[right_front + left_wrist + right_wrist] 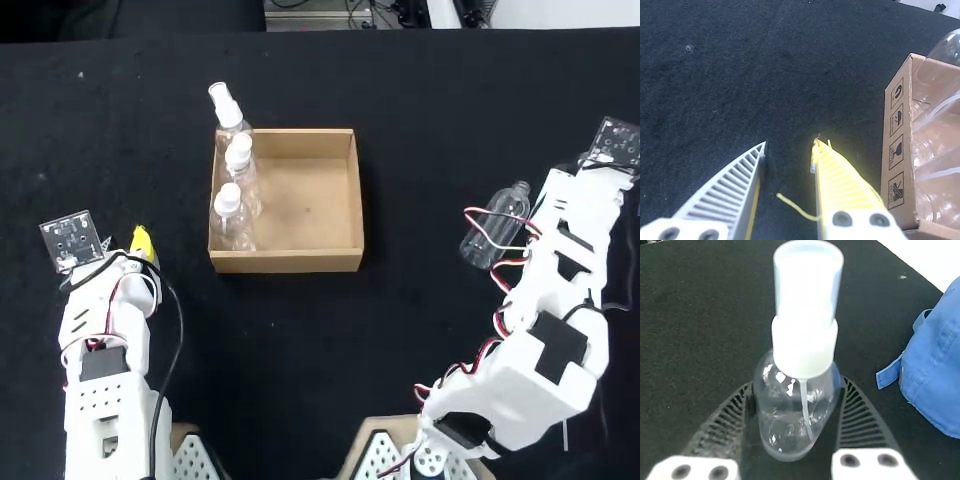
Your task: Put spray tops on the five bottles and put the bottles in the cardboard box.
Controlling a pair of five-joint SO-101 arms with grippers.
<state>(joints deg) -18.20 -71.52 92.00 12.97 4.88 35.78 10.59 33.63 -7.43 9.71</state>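
So, done: three clear plastic bottles with white spray tops (240, 165) lie inside the brown cardboard box (340, 262), along the wall on the left arm's side. The far one pokes over the rim.
In hand: fourth capped bottle (792, 425), right of the box, with the right gripper (796, 385) fingers closed on its body.
Left gripper (790, 143): left of the box, part open, empty.
Remaining: box the fourth; I count five bottles.
Print: black handling pictograms (896, 145) on the box wall; no readable words.

The cardboard box (900, 150) ran off the left wrist view's edge, as did a blue cloth (935, 375) in the right's. From above, the right arm (560, 280) half hid one bottle (495, 225).
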